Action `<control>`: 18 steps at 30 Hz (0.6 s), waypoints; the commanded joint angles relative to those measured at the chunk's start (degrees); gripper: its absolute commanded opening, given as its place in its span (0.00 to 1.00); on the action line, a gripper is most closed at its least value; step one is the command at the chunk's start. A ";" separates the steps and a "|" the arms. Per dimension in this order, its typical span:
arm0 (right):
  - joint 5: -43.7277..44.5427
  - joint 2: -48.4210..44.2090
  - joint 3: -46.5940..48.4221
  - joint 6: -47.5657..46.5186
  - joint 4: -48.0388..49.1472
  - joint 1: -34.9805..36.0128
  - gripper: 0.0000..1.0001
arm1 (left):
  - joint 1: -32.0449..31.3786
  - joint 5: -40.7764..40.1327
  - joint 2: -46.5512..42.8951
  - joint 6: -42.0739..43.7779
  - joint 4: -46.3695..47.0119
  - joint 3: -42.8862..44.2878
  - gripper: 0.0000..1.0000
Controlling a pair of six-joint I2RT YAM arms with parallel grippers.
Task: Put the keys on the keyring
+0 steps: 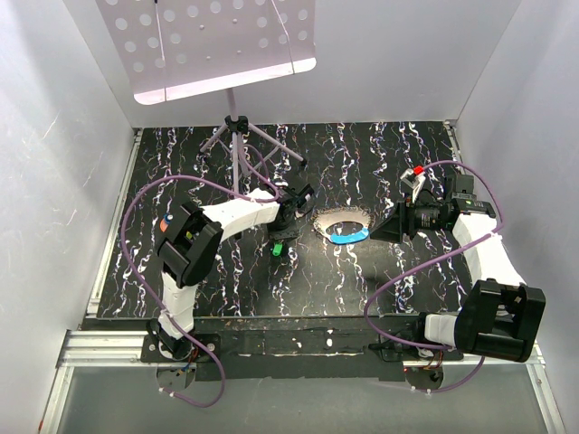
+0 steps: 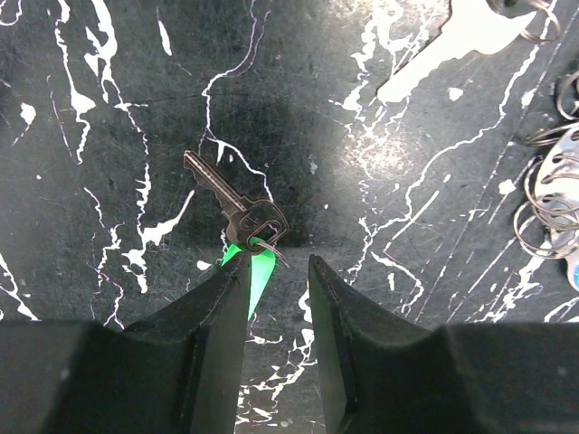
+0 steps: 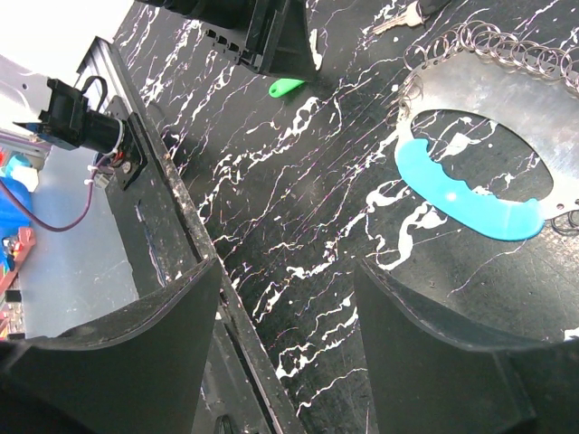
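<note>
the left gripper is closing, its jaws part-way apart with a clear gap between the fingers. the key sits right at the jaw mouth. its dark blade points away beyond the tips, and its green head lies in the gap against one finger's inner edge, short of the other finger, so it isn't pinched. i cannot tell whether it rests on the table. ahead of these jaws the marbled top is bare. off to one side ahead lie a silver key and the small coils on the keyring.

the right gripper is spread wide with nothing between its fingers. the keyring's flat metal loop and light-blue strip lie ahead and to one side of its jaws, apart from both tips, with open table between. the table's near edge runs diagonally just past one fingertip.

from above, the keyring sits between the two grippers, and the tripod stand is beyond the left jaws.
</note>
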 commanded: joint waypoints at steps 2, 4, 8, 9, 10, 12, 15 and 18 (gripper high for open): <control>-1.62 -1.34 2.77 -0.98 -0.96 -0.18 0.68 | -0.40 -3.06 -0.40 -1.45 -1.45 2.27 0.31; -1.71 -1.34 2.86 -0.98 -1.05 -0.18 0.68 | -0.40 -3.06 0.12 -1.44 -1.63 2.45 0.30; -1.71 -1.34 2.77 -1.07 -1.14 -0.09 0.68 | -0.66 -2.53 0.91 -1.27 -1.72 2.98 0.26; -1.71 -1.43 2.77 -1.07 -1.14 -0.09 0.68 | -0.66 -2.53 1.00 -1.18 -1.89 3.06 0.26; -1.71 -1.43 2.77 -0.98 -1.14 -0.18 0.68 | -0.83 -2.44 1.26 -1.18 -1.89 3.15 0.26; -1.71 -1.43 2.77 -1.07 -1.22 -0.01 0.68 | -0.75 -2.44 1.35 -1.18 -1.89 3.24 0.26; -1.80 -1.43 2.77 -0.98 -1.14 -0.18 0.68 | -0.75 -2.36 1.71 -1.01 -1.89 3.50 0.25; -1.89 -1.52 2.77 -1.16 -1.31 -0.09 0.68 | -0.75 -2.27 2.06 -1.00 -1.89 3.59 0.26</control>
